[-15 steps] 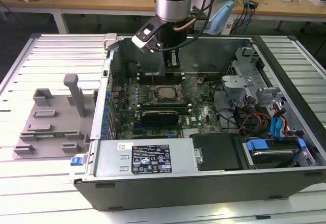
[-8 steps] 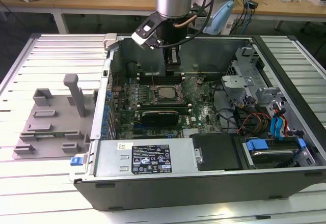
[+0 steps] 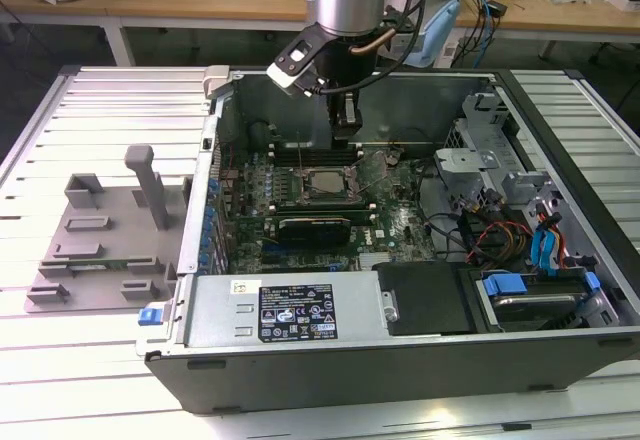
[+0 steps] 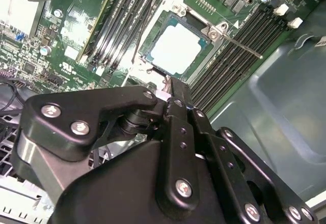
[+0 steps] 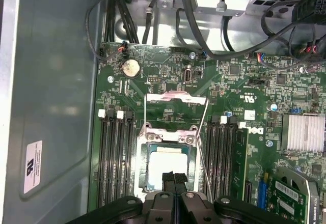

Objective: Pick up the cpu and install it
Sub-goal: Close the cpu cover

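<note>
The cpu (image 5: 165,167) is lying flat inside the socket frame (image 5: 144,155) on the green motherboard (image 5: 229,91), so the pick-up and placement are looking complete. The hinged metal load plate (image 5: 175,98) is standing open beside the socket, and the thin wire lever (image 4: 239,46) is lying unlatched. Judging from this, the clamping is not yet done.

The tool (image 5: 172,179) is hovering just above the cpu's near edge. Its two black fingers are pressing together with nothing between them. In the exterior view, the tool (image 3: 345,130) is hanging inside the open computer case (image 3: 400,360), clear of the board.

The cpu is showing a square, smooth, pale silver top that is reflecting light brightly in the second wrist view. The socket frame is showing dull stamped metal with screw heads at its corners. The tool's links are matt black with bright fasteners. The grey plastic fixture plate (image 3: 100,250), with upright posts, is resting on the ribbed metal worktop (image 3: 100,100).
</note>
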You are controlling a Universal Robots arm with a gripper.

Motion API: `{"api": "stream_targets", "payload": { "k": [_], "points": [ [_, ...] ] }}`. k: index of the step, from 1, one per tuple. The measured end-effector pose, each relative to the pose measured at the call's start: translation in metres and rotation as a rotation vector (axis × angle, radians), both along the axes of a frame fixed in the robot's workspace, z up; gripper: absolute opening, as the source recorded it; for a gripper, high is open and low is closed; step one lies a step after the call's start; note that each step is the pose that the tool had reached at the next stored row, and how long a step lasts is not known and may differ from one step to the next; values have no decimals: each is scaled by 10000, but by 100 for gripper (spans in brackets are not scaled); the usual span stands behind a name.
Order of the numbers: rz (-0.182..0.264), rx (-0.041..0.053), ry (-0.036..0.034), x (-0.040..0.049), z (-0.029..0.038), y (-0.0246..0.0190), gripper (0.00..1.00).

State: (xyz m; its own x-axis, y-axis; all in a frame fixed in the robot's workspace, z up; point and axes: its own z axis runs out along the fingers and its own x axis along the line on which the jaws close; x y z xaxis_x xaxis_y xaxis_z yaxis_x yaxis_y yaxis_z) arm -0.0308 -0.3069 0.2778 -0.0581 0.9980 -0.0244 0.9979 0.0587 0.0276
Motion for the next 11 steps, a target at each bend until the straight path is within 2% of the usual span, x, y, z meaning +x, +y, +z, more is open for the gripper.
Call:
{"api": "stream_targets", "payload": {
  "k": [11],
  "points": [
    [-1,0,0,59,0,0,11]
  ]
}}
